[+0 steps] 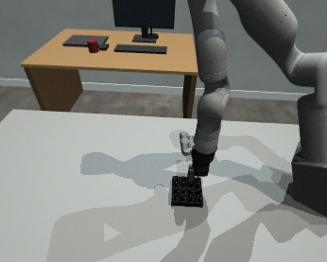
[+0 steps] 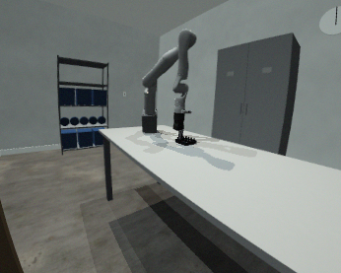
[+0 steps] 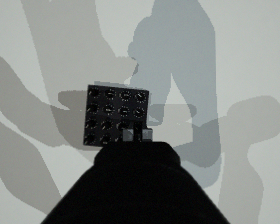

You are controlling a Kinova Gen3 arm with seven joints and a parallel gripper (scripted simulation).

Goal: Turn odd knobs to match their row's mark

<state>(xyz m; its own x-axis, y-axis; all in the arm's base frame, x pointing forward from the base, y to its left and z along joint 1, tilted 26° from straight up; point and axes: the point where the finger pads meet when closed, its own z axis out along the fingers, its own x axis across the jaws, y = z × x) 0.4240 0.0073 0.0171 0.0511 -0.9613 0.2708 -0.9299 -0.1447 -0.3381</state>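
Observation:
The black knob box (image 1: 187,204) (image 2: 187,143) (image 3: 116,117) stands on the white table, with its small black knobs upward. White marks and lines show faintly in the wrist view; the printed names are too small to read. My gripper (image 1: 191,178) (image 2: 180,136) (image 3: 137,128) points down at the box's far edge in the top view, near a corner. Its two grey fingertips stand close together around one dark knob in the wrist view and appear shut on it. The line on this knob is hidden, and I cannot tell its name. The lower right corner knob is hidden too.
The other knobs stand close beside the fingers. The white table (image 1: 31,185) (image 2: 264,198) bears large arm shadows. The arm's base (image 1: 319,181) (image 2: 149,123) stands at the table's right in the top view. A wooden desk (image 1: 45,58) stands beyond the table.

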